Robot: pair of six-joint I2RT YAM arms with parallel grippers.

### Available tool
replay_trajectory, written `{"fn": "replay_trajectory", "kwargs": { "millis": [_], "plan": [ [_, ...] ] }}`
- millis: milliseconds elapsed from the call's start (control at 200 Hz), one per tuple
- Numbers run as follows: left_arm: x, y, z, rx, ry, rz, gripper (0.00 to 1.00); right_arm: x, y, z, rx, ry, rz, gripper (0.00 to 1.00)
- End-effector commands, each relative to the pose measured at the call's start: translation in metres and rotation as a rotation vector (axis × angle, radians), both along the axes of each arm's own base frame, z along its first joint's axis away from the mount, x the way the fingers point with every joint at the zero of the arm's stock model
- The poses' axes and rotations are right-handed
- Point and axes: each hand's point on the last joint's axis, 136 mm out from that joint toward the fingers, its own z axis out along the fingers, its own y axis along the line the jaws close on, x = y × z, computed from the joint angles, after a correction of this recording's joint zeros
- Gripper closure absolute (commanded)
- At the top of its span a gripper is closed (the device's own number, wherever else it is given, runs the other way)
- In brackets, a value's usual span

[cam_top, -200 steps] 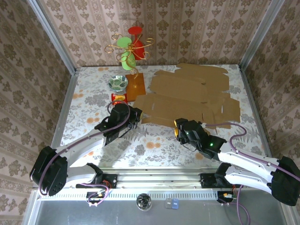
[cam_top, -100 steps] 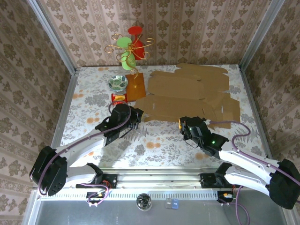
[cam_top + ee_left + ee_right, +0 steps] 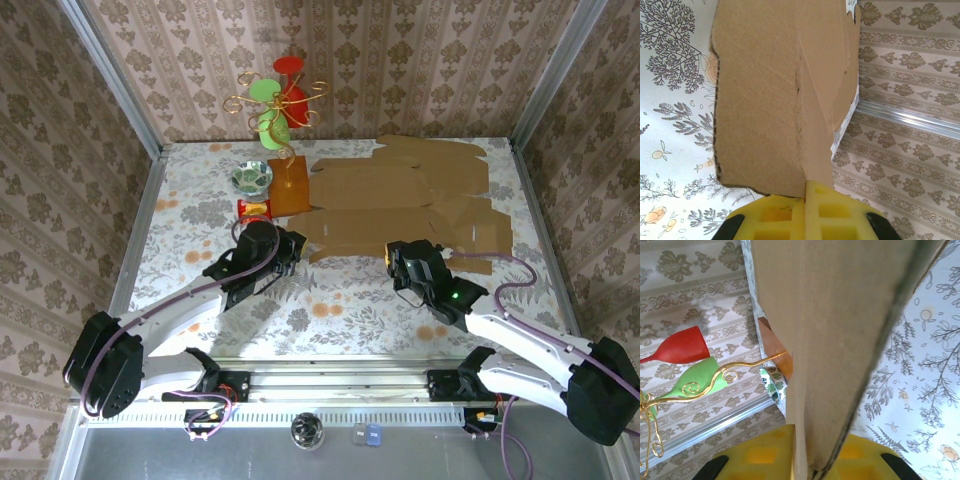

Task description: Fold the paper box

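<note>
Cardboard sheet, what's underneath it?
Flowered table shows around the cardboard sheet; the left end effector and right end effector clamp its near edge. Anything beneath its middle is hidden.

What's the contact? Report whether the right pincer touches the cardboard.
Touching. The right wrist view shows the cardboard edge wedged between the yellow pads of the right pincer.

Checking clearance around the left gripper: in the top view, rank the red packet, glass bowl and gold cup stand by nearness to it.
1. red packet, just behind the left gripper, to its left.
2. glass bowl, farther back.
3. gold cup stand, at the back wall.
</note>
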Motion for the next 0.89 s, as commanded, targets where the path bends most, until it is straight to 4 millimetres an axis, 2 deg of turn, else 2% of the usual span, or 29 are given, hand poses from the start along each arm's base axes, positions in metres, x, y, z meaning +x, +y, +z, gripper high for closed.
{"fn": "replay_trajectory", "kwargs": {
  "millis": [0, 220, 265, 345, 450, 465, 545, 610, 715, 890],
  "plan": [
    [-0.001, -0.009, 0.022, -0.045, -0.026, -0.018, 1.00, 0.010, 0.004, 0.017, 0.013, -0.044, -0.003, 0.82],
    [0.000, -0.010, 0.022, -0.051, -0.025, -0.019, 1.00, 0.013, 0.007, 0.012, 0.013, -0.027, -0.001, 0.82],
    [0.000, -0.010, 0.021, -0.052, -0.023, -0.020, 1.00, 0.013, 0.007, 0.012, 0.012, -0.027, -0.002, 0.86],
    [-0.001, -0.010, 0.021, -0.053, -0.023, -0.021, 1.00, 0.014, 0.006, 0.014, 0.009, -0.023, -0.005, 1.00],
    [0.000, -0.012, 0.025, -0.059, -0.034, -0.031, 1.00, 0.018, 0.004, 0.025, -0.006, -0.034, -0.001, 1.00],
    [0.000, -0.013, 0.026, -0.059, -0.039, -0.035, 0.95, 0.020, 0.003, 0.028, -0.007, -0.038, -0.002, 1.00],
    [-0.001, -0.013, 0.031, -0.026, -0.050, -0.066, 0.55, 0.025, 0.001, 0.044, -0.034, -0.057, 0.015, 1.00],
    [-0.004, -0.010, 0.037, 0.029, -0.064, -0.100, 0.36, 0.032, -0.001, 0.062, -0.048, -0.082, 0.026, 1.00],
    [-0.007, 0.000, 0.047, 0.099, -0.099, -0.126, 0.23, 0.046, -0.005, 0.091, -0.055, -0.126, 0.037, 1.00],
    [-0.008, 0.027, 0.070, 0.201, -0.173, -0.133, 0.18, 0.067, -0.009, 0.147, -0.088, -0.202, 0.065, 1.00]
  ]
}}
